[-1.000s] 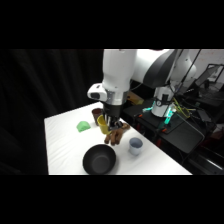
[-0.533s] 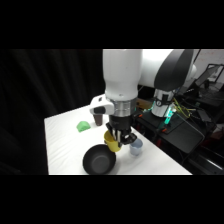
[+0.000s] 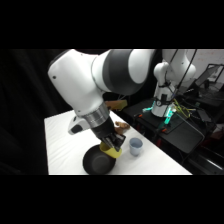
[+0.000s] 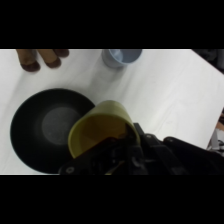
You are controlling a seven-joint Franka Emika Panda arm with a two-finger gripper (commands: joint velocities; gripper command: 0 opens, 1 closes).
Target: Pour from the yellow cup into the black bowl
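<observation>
The yellow cup (image 3: pixel 109 150) (image 4: pixel 102 129) is tipped on its side, with its open mouth over the right rim of the black bowl (image 3: pixel 96 163) (image 4: pixel 24 131). My gripper (image 3: pixel 114 142) (image 4: pixel 118 148) is shut on the cup's wall and comes down from the big white arm that fills the side view. The bowl rests on the white table near its front edge. I see nothing inside the bowl in the wrist view, and the cup's inside looks yellow-orange.
A pale blue-white cup (image 3: pixel 135 146) (image 4: pixel 121 56) stands upright just right of the bowl. A dark brown lumpy thing (image 4: pixel 40 57) lies beyond the bowl, cut off by the picture's top. Dark equipment with a green light (image 3: pixel 168 116) sits past the table's right edge.
The arm has swung lower and toward the camera. The yellow cup went from upright above the table to tipped over the bowl's rim.
</observation>
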